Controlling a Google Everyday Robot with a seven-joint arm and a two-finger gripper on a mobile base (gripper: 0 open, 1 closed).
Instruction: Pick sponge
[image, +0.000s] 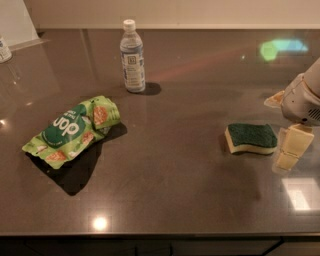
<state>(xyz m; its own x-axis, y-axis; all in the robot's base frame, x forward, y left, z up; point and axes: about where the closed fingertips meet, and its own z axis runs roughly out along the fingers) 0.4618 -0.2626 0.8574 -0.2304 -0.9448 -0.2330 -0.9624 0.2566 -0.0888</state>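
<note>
The sponge (251, 138) lies flat on the dark table at the right, dark green scouring side up over a pale yellow foam base. My gripper (283, 125) comes in from the right edge, just right of the sponge and close above the table. It is open and empty. One pale yellow pad (291, 148) hangs beside the sponge's right end. The other fingertip (274, 99) is farther back. Neither touches the sponge.
A clear water bottle (132, 56) with a white cap stands at the back centre-left. A bright green snack bag (75, 130) lies at the left. A small container (4, 49) shows at the far left edge. The table's front edge (160, 234) runs along the bottom.
</note>
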